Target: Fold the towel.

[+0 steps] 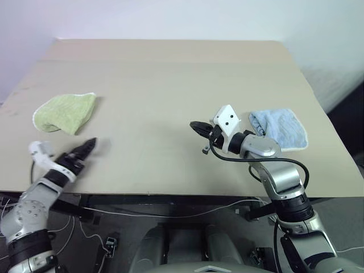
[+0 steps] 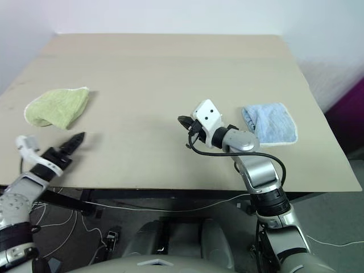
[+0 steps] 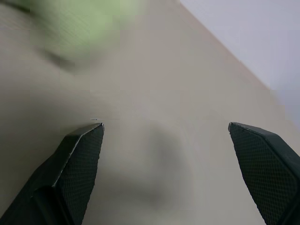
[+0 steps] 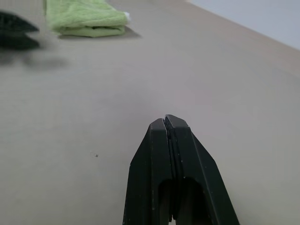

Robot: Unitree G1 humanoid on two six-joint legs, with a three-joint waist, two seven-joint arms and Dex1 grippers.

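The towel [image 1: 65,112] lies folded into a small light green bundle on the left part of the table, with white edging along its rim. My left gripper [image 1: 85,149] hovers just in front of it, near the table's front edge, apart from the cloth. In the left wrist view its two fingers [image 3: 84,150] stand wide open with bare table between them. My right gripper [image 1: 196,126] is shut and empty over the middle of the table, pointing left toward the towel [image 4: 86,18].
A smaller light blue cloth [image 1: 280,128] lies folded on the right part of the beige table [image 1: 170,79], just behind my right forearm. Cables hang under the table's front edge.
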